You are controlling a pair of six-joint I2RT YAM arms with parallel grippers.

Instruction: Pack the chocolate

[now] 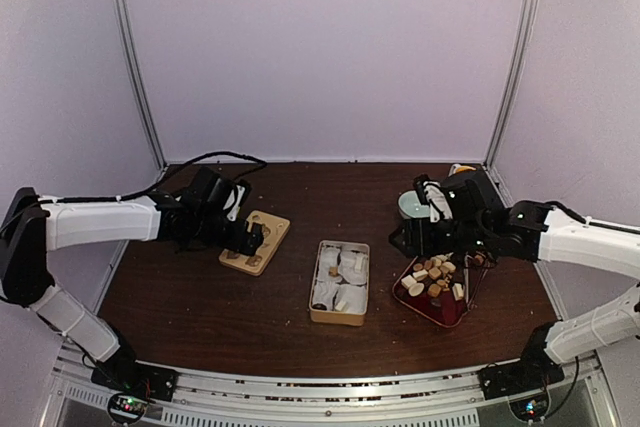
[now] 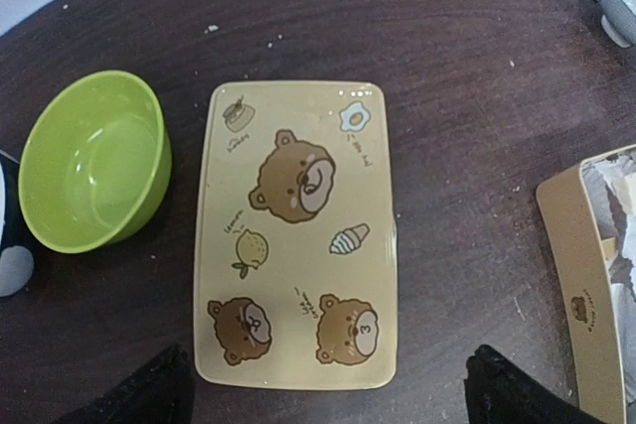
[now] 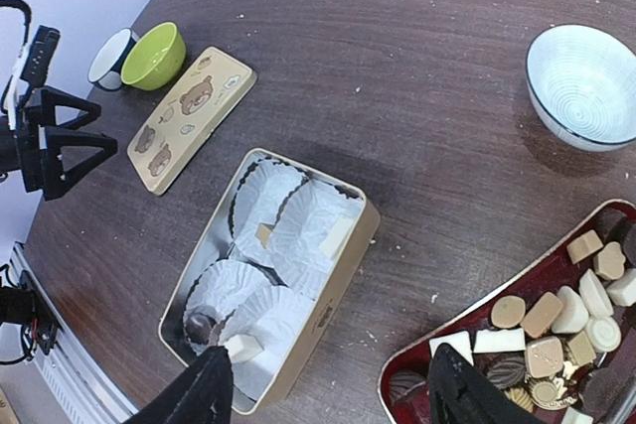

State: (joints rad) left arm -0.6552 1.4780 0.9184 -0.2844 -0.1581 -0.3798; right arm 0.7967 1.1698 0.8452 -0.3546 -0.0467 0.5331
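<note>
Chocolate pieces (image 1: 434,279) in white, tan and dark brown lie in a red tray (image 1: 441,313) at the right, also in the right wrist view (image 3: 556,330). An open tan tin (image 1: 339,282) with white paper liners (image 3: 298,235) holds a few pieces: a tan one (image 3: 263,235), a white bar (image 3: 336,237), a dark one (image 3: 199,326) and a white cube (image 3: 243,348). My right gripper (image 1: 406,239) is open and empty, its fingers (image 3: 195,399) above the gap between tin and tray. My left gripper (image 1: 250,237) is open and empty above the bear-print lid (image 2: 298,235).
A green bowl (image 2: 94,161) sits left of the lid, with a mug (image 3: 109,57) beside it. A white ribbed bowl (image 3: 581,71) stands behind the red tray. The tin's side (image 2: 581,295) shows at the right of the left wrist view.
</note>
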